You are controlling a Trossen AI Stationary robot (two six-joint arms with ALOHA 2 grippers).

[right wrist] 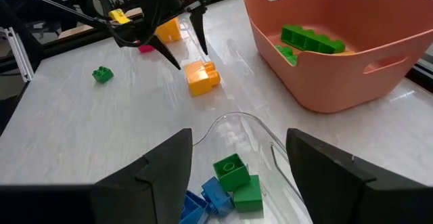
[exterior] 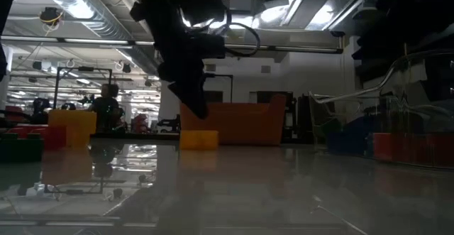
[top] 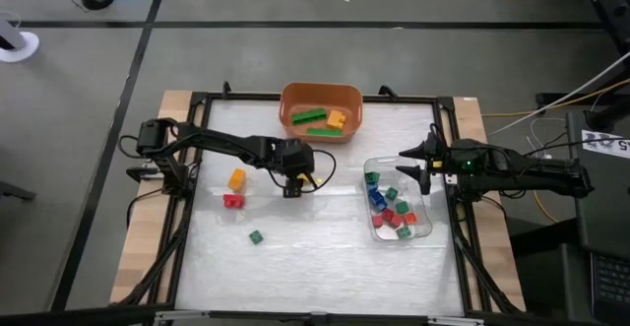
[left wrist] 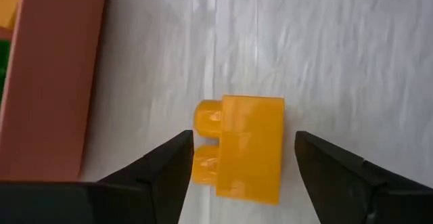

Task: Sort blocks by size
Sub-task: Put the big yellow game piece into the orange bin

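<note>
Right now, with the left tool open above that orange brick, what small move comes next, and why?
Probably lower the left tool to the orange brick, then close it. Its fingers stand open above the brick, which lies on the table between the orange bin and the clear tray. It looks like a larger studded brick, like those in the bin, so grip before lifting.

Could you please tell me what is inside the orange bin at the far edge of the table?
The orange bin holds two long green bricks and a yellow-orange brick. In the right wrist view its near wall hides part of the floor, so anything there cannot be seen.
</note>
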